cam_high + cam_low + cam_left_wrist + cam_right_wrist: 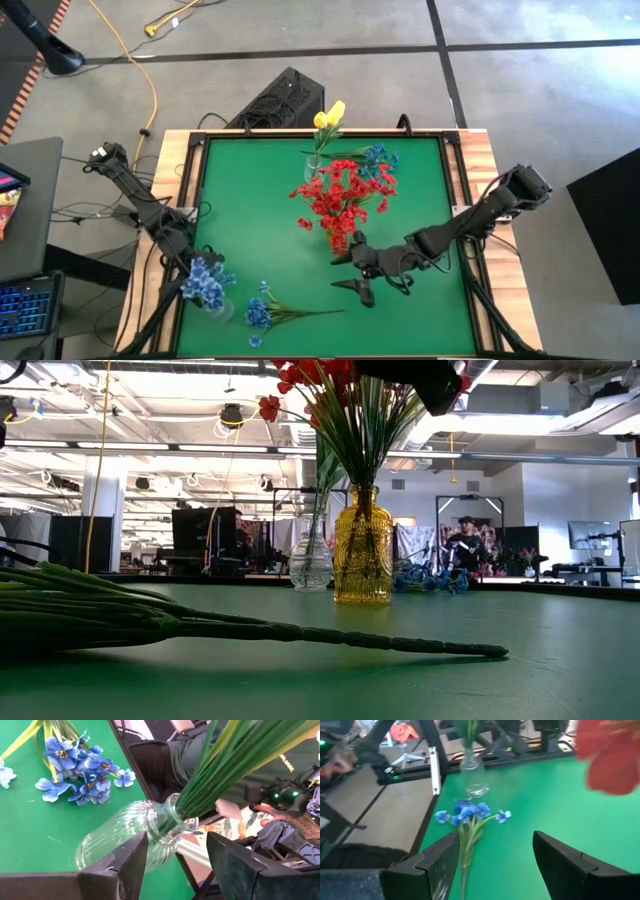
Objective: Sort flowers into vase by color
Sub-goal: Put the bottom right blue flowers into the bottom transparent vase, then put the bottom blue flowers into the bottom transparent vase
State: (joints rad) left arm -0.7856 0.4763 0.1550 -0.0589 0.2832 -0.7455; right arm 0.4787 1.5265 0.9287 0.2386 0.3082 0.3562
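A clear ribbed vase (125, 837) near the table's near-left corner holds a blue spray (205, 283). My left gripper (177, 840) is open, with one finger on each side of the vase's neck; I cannot tell whether either finger touches it. A second blue spray (262, 313) lies flat near the near edge, and it also shows in the right wrist view (470, 815). My right gripper (352, 272) is open and empty, just near of the yellow glass vase (362, 550) that holds the red flowers (340, 195). Yellow flowers (328, 117) stand in a clear vase at the far edge.
A third blue spray (378, 160) lies on the table right of the yellow flowers. The table's black frame rail (190, 190) runs close behind my left arm. Bare green mat (250, 210) lies between the red flowers and the left edge. A person stands in the room beyond (462, 545).
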